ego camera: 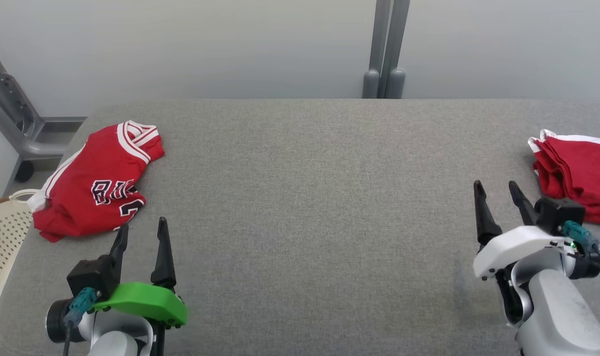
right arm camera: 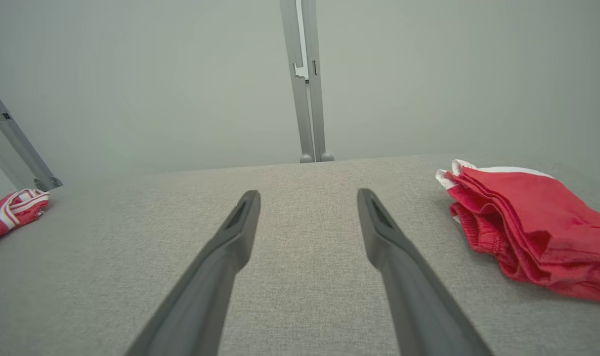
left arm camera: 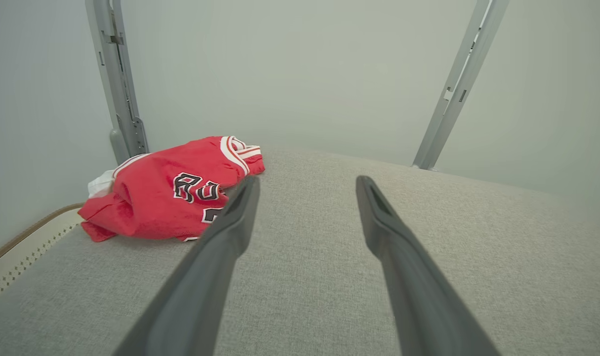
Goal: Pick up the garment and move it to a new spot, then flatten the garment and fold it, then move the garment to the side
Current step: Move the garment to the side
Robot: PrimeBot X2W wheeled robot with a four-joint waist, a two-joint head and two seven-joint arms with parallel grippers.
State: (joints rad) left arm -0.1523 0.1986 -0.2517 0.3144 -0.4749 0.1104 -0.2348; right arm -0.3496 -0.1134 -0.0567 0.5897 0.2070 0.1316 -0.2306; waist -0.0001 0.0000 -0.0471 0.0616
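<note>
On the left end of the grey fabric-covered table (ego camera: 305, 198), we find the red jersey (ego camera: 95, 183) lying crumpled, its white-striped trim toward the far side and its black-and-white lettering facing up. Our left gripper (ego camera: 143, 224) sits just beside the jersey's near edge, fingers parted and holding nothing. Our right gripper (ego camera: 494, 184) is likewise parted and unloaded, near a folded red garment (ego camera: 577, 173) at the table's right end. A cream perforated basket (ego camera: 3, 237) adjoins the table's left edge.
</note>
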